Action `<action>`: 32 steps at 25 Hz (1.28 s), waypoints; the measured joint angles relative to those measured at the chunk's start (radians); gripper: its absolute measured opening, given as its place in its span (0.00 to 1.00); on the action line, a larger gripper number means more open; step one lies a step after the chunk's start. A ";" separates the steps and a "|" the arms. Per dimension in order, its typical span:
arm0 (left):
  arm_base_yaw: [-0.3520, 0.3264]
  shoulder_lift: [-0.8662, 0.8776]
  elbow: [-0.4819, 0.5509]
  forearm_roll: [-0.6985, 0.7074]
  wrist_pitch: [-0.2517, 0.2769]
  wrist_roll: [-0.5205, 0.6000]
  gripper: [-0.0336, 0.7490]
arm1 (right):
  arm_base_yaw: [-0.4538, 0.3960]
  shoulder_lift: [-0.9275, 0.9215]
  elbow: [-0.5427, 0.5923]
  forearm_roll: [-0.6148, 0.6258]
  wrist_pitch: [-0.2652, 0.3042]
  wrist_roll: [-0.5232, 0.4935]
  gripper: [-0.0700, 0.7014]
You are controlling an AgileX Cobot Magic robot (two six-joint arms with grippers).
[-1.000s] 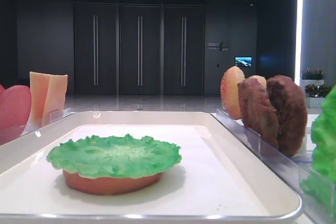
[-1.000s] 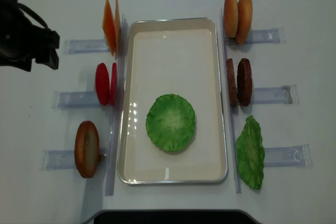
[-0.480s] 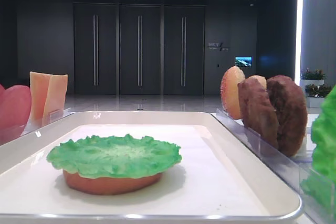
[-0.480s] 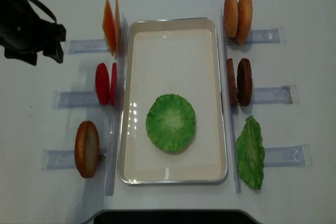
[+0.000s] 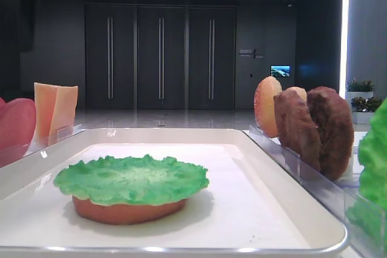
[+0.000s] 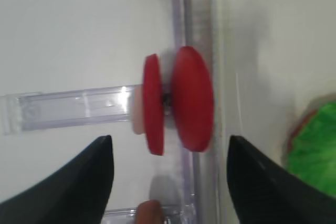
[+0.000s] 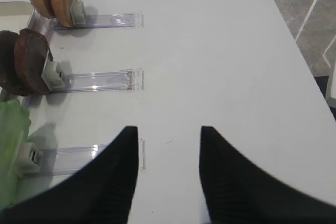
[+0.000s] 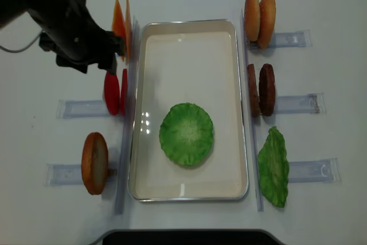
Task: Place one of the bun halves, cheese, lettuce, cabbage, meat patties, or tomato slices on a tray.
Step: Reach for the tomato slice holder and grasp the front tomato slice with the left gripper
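Currently left claw spread wide, nothing held, hovering above tomato slices upright in clear holder just ahead. Right claw parted, idle. Tray beyond, bun under lettuce. Risk: pinching both discs together, or fingers knocking holder; glossy disc likely slippery.

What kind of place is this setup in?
Probably a lobby or showroom demo bench: tall dark doors and a small wall screen stand behind a white table laid with toy burger parts.
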 joint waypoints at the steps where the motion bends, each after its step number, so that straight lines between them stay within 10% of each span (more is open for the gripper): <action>1: -0.025 0.002 0.000 0.002 -0.005 -0.018 0.70 | 0.000 0.000 0.000 0.000 0.000 0.000 0.45; 7: -0.115 0.040 -0.001 0.011 -0.014 -0.078 0.70 | 0.000 0.000 0.000 0.000 0.000 0.000 0.45; 32: -0.116 0.179 -0.006 0.090 -0.082 -0.140 0.70 | 0.000 0.000 0.000 0.000 0.000 0.000 0.45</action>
